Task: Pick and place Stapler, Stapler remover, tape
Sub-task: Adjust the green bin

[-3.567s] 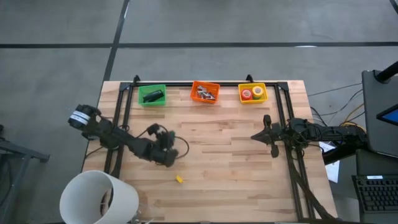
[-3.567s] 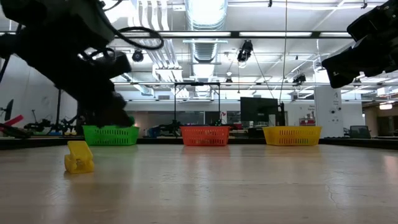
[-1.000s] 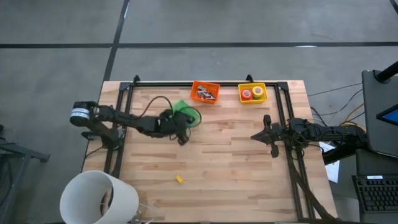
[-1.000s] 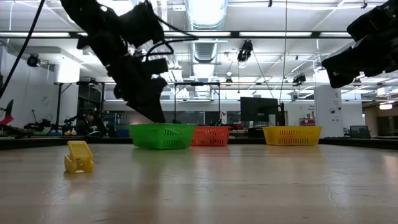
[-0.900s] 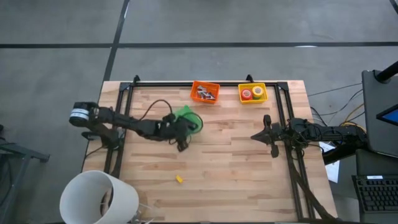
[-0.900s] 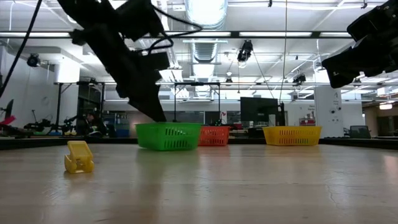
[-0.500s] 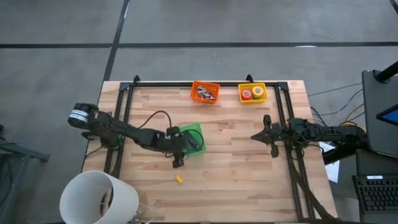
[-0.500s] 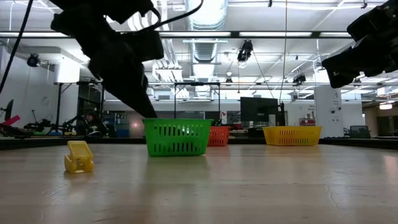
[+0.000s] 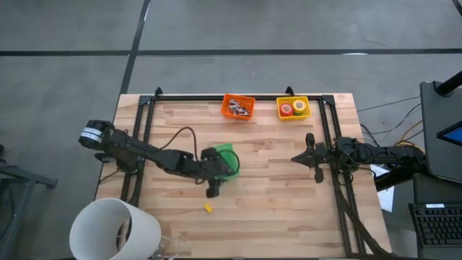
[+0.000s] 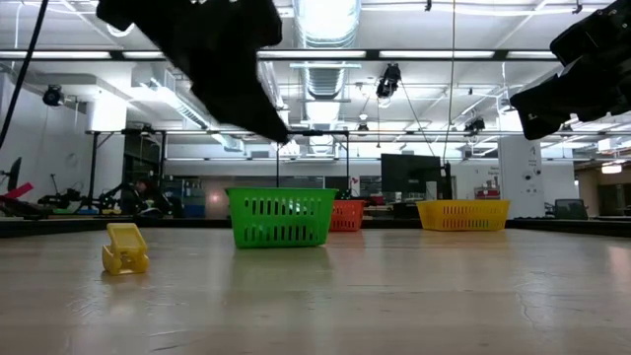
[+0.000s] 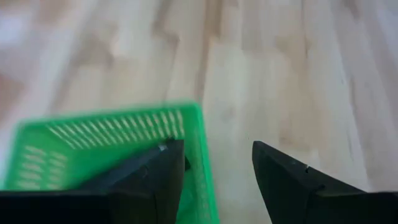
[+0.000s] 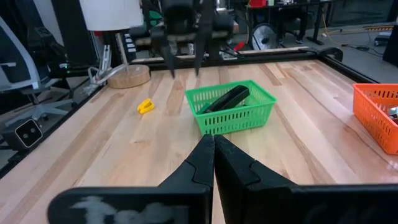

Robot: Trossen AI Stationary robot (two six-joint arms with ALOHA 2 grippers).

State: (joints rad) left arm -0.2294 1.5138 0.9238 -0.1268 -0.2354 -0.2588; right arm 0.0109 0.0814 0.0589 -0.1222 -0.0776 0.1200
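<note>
The black stapler [image 12: 227,98] lies in the green basket [image 9: 225,160], which stands mid-table on its base. My left gripper [image 12: 185,67] hangs open just above the basket's left rim, fingers pointing down; it also shows in the high view [image 9: 214,179] and in its own wrist view [image 11: 217,149]. Two tape rolls, one red [image 9: 286,109] and one yellow-green [image 9: 299,106], sit in the yellow basket [image 9: 293,115] at the far edge. My right gripper [image 9: 296,157] waits shut at the table's right side, above the wood.
An orange basket [image 9: 238,107] with small metal pieces stands at the far edge. A small yellow piece [image 9: 208,208] lies on the wood near the green basket, also seen in the low view [image 10: 125,248]. A white lamp shade [image 9: 115,230] overhangs the near left corner.
My left gripper drew the green basket with the stapler from near the far edge toward the table's middle, sliding it along the wood toward the near edge and as far right. It then rose clear of the basket's rim, and the basket stays where it stopped.
</note>
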